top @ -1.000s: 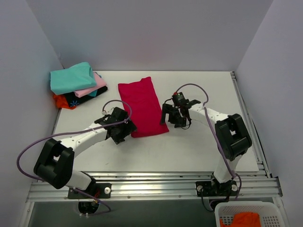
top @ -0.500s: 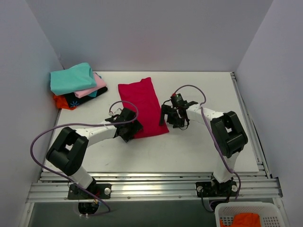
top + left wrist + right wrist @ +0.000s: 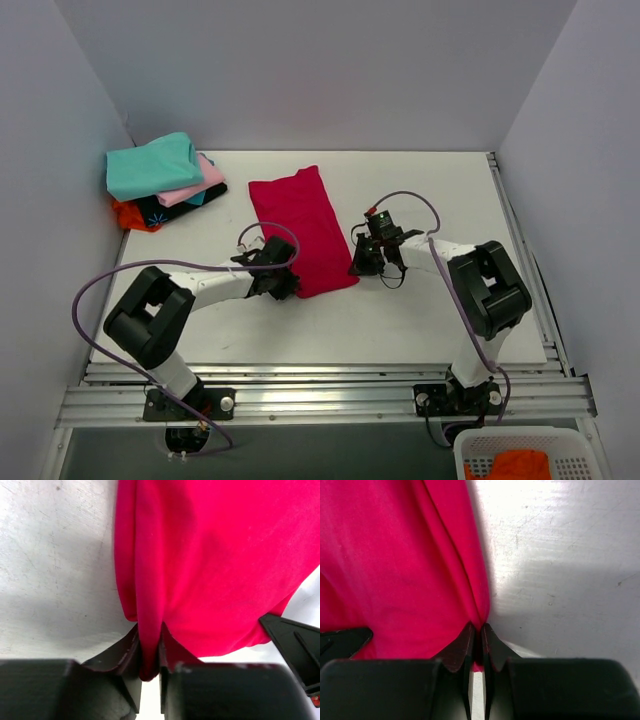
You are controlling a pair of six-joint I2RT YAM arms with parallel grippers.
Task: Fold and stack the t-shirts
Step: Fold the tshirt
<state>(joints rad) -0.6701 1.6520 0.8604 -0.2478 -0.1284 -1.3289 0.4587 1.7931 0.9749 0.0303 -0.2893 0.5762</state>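
Two near corners of the crimson t-shirt [image 3: 300, 225] lying flat on the table [image 3: 430, 320] are pinched tight, your left gripper [image 3: 149, 650] at 7 o'clock, your right gripper [image 3: 476, 635] at 5 o'clock, the folded stack [image 3: 160, 185] at its 10 o'clock.

The red shirt [image 3: 215, 565] fills most of the frame, lying on the grey table [image 3: 55, 570]; its left edge is bunched into a long vertical fold. The left gripper [image 3: 149, 647] sits at the bottom centre, its two dark fingers [image 3: 125, 650] pinched tight on the lower end of that fold; a black angular part [image 3: 295, 645] juts in at the right edge, just beside the shirt's hem.
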